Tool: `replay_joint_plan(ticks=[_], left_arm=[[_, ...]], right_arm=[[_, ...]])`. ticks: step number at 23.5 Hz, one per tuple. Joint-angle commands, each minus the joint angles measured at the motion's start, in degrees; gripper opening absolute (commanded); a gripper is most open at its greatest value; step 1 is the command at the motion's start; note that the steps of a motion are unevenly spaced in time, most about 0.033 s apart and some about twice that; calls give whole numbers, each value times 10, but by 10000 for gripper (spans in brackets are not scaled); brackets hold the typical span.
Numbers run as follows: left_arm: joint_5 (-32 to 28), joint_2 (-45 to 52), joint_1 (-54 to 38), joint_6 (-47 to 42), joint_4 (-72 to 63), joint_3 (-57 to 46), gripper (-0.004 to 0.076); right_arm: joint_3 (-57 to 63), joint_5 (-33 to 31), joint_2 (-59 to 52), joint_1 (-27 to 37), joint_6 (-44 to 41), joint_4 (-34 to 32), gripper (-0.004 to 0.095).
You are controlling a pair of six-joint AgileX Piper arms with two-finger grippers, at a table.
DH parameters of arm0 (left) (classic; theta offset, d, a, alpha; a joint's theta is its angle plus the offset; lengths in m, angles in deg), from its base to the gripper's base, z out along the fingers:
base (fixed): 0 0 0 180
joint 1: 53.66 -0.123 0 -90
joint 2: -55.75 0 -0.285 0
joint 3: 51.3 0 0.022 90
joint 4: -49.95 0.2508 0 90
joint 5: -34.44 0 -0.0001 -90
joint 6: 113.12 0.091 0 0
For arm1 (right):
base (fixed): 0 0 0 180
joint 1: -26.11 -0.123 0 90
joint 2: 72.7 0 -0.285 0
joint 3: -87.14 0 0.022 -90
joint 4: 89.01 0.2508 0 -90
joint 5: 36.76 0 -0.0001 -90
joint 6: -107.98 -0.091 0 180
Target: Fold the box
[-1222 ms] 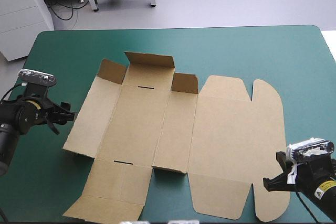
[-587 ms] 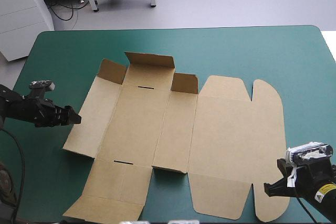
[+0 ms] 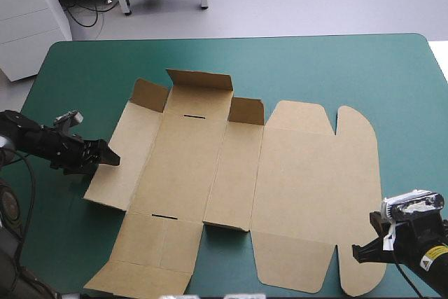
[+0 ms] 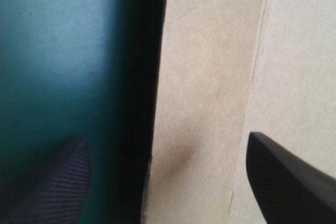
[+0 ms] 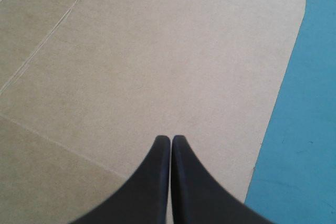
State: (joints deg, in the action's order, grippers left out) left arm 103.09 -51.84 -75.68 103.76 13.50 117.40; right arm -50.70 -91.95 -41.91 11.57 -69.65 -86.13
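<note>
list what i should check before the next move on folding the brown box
1. Left end effector open: ok. Its black fingers stand apart.
2. Left edge of the brown cardboard box sheet lined up between those fingers: ok. One finger is over the teal-green table cover, the other over the board.
3. Fingers touching the board: cannot tell.
4. Right end effector out of the way of the left side: ok. It is shut, holding nothing, over the sheet's near right corner.
5. Right end effector pressing the sheet down: no.
6. Three far flaps raised: ok. Not all the rest lies flat.
</note>
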Motion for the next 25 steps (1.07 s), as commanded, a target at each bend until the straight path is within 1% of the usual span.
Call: replay_joint_plan(ticks=[1, 5, 8, 9, 12, 14, 15, 16, 17, 19, 20, 21, 22, 25], left_arm=[[61, 19, 32, -12, -32, 16, 575], [63, 18, 73, -30, -29, 16, 575], [63, 18, 96, -69, -3, 16, 575], [63, 18, 110, -99, 30, 16, 575], [63, 19, 121, -117, 44, 15, 575], [63, 20, 127, -130, 42, 13, 524], [63, 20, 131, -134, 41, 8, 454], [63, 20, 132, -134, 41, 4, 420], [63, 21, 132, -134, 41, -3, 363], [63, 22, 132, -136, 43, -16, 278], [63, 23, 132, -139, 49, -25, 151], [63, 24, 132, -139, 50, -27, 95], [63, 28, 132, -138, 47, -27, -34], [63, 48, 132, -129, 39, -27, -26]], right_arm=[[-13, 34, 3, 2, 6, -1, -8], [-13, 34, 3, 2, 6, -2, -8], [-13, 34, 3, 2, 6, -2, -8], [-13, 34, 3, 2, 6, -2, -8], [-13, 34, 3, 2, 6, -6, -8], [-13, 34, 3, 2, 6, -10, -8], [-13, 34, 3, 2, 6, -12, -8], [-13, 33, 3, 2, 6, -13, -8], [-13, 31, 3, 2, 6, -13, -8], [-13, 30, 3, 2, 6, -13, -8], [-13, 30, 3, 2, 6, -14, -8], [-13, 30, 3, 2, 6, -14, -8], [-13, 29, 3, 2, 6, -16, -8], [-13, 27, 3, 2, 6, -23, -8]])
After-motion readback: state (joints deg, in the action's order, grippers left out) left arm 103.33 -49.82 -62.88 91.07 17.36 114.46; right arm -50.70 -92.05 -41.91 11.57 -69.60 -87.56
